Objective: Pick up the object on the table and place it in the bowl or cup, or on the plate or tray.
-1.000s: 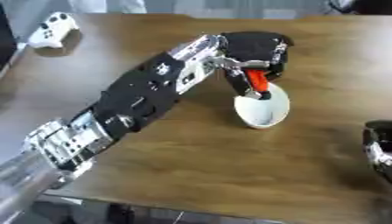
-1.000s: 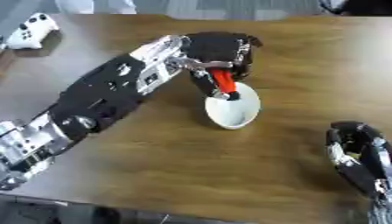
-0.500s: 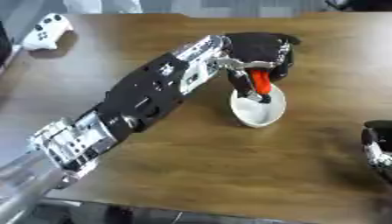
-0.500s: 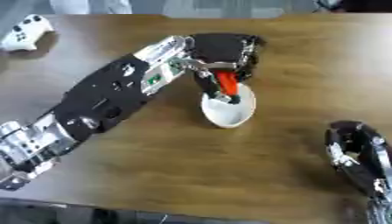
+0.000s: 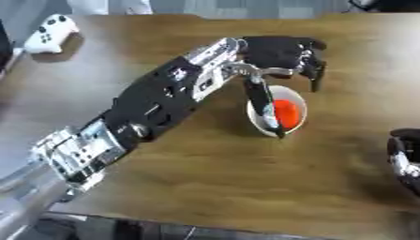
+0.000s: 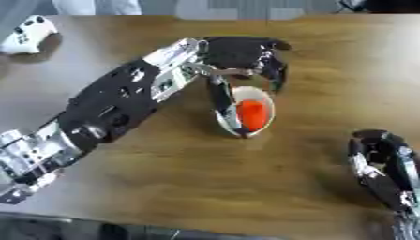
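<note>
A small orange-red object (image 5: 285, 113) lies inside a white bowl (image 5: 295, 96) near the middle of the wooden table. My left hand (image 5: 279, 54) hovers just above and behind the bowl, open. Its thumb (image 5: 264, 105) stretches down across the bowl's left side and its other fingers (image 5: 315, 75) hang past the far rim. Nothing is held in it. My right hand (image 6: 379, 161) rests near the lower right corner, fingers relaxed.
A white game controller (image 5: 51, 33) lies at the table's far left corner. The table's front edge (image 5: 205, 220) runs along the bottom of the view. My left forearm (image 5: 156, 103) crosses the table diagonally from the lower left.
The orange-red object was held between my left hand's thumb and fingers over the bowl. It now lies in the bowl and the hand has let go and spread its fingers.
</note>
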Robot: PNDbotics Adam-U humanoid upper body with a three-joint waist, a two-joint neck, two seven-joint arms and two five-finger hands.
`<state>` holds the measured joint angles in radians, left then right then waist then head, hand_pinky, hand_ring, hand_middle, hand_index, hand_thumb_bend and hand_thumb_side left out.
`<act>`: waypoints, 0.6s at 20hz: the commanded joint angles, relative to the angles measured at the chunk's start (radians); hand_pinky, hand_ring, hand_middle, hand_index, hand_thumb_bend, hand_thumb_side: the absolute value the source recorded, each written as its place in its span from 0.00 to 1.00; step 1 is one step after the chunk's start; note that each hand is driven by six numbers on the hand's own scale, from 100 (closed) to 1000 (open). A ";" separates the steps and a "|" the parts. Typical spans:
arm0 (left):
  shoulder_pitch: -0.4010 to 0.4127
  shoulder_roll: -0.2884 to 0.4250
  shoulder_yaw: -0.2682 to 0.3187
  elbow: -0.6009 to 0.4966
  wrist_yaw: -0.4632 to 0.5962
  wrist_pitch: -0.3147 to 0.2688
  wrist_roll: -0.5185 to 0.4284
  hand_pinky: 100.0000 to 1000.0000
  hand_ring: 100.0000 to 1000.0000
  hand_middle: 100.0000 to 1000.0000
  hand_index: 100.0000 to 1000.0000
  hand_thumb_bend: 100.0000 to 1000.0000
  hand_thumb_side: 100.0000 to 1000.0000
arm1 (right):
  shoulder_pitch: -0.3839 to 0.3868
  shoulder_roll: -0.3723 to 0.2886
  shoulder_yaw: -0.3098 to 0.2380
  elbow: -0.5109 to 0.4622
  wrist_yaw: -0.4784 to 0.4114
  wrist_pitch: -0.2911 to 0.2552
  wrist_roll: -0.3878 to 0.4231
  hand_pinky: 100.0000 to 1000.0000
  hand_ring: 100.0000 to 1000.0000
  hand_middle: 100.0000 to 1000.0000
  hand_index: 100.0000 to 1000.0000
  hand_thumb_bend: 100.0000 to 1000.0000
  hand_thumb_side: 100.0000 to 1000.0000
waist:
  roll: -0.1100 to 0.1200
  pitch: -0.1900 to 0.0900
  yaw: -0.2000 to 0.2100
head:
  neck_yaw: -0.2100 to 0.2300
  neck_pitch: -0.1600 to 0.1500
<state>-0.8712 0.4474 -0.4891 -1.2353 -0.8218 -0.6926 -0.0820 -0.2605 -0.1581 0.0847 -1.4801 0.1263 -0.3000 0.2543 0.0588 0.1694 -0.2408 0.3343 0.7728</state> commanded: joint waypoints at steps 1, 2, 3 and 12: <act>-0.024 0.014 0.016 -0.014 0.006 -0.011 0.009 1.00 0.62 0.62 0.70 0.75 0.87 | -0.014 0.000 0.001 -0.015 0.000 -0.001 0.000 0.04 0.30 0.37 0.63 0.20 0.21 | -0.006 -0.016 0.002 | -0.002 -0.003; -0.025 0.015 0.016 -0.014 0.006 -0.012 0.010 1.00 0.61 0.62 0.70 0.75 0.87 | -0.013 0.000 0.001 -0.014 0.000 -0.001 0.000 0.04 0.30 0.37 0.63 0.20 0.21 | -0.007 -0.017 0.002 | -0.001 -0.003; -0.025 0.015 0.016 -0.013 0.005 -0.012 0.011 1.00 0.61 0.62 0.70 0.75 0.87 | -0.013 0.000 0.001 -0.014 0.000 -0.001 0.000 0.04 0.30 0.37 0.63 0.20 0.21 | -0.007 -0.017 0.003 | -0.001 -0.003; -0.031 0.048 0.018 -0.050 0.030 -0.002 0.026 1.00 0.50 0.56 0.65 0.73 0.85 | -0.005 -0.005 -0.002 -0.011 0.002 -0.001 -0.001 0.04 0.30 0.37 0.63 0.19 0.21 | -0.003 -0.027 0.027 | -0.005 -0.003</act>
<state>-0.8788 0.4635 -0.4880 -1.2589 -0.8068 -0.6971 -0.0627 -0.2597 -0.1579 0.0845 -1.4794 0.1265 -0.3001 0.2545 0.0588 0.1617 -0.2107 0.3344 0.7728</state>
